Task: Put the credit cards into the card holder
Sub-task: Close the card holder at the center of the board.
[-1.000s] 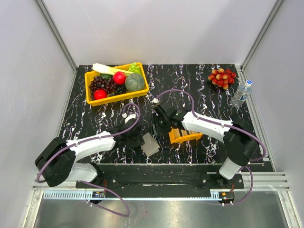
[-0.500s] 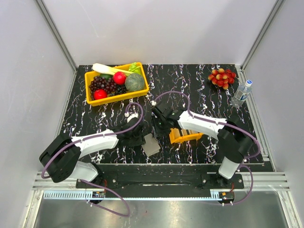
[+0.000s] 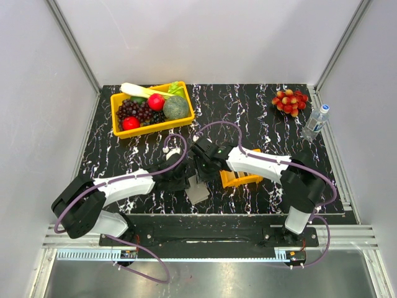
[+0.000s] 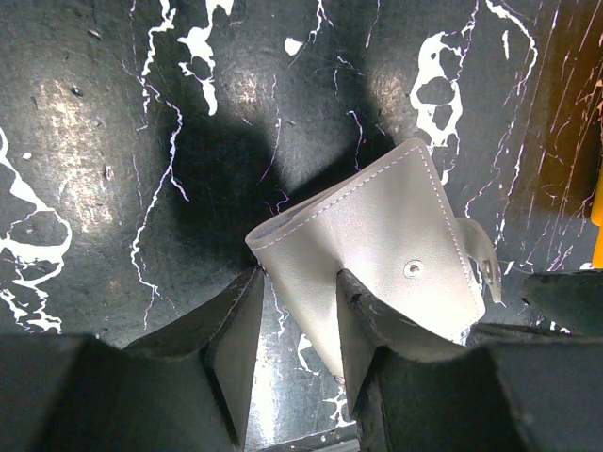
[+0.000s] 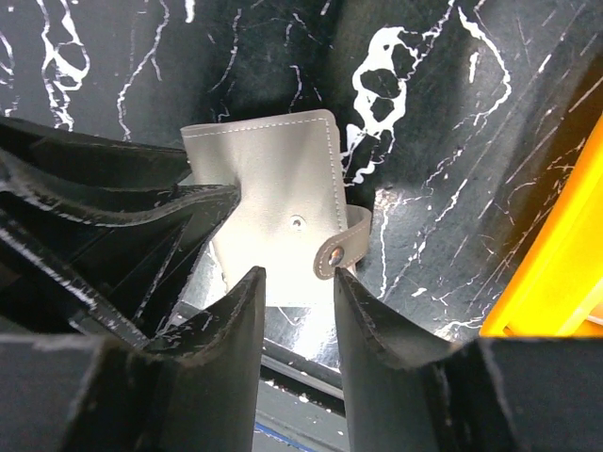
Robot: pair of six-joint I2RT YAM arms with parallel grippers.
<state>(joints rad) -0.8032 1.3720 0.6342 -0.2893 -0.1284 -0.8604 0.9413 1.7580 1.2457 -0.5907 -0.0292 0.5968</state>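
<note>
Taupe-grey and folded shut, the card holder (image 4: 386, 235) is lying on the black marbled table (image 4: 94, 141) towards its near edge, just left of the small orange tray (image 3: 245, 180), with its snap tab (image 5: 337, 252) hanging unfastened. The left gripper (image 4: 300, 278) is straddling one edge with its fingers partly apart, probably to steady it. The right gripper (image 5: 297, 278), likewise half-spread, is hovering by the tab, apparently to flip the cover open. Credit cards are showing in the tray.

The card holder (image 4: 377, 235) is finished in smooth, matt, leather-like material, stitched at its edges, and the marbled table (image 4: 85, 122) is glossily surfaced
</note>
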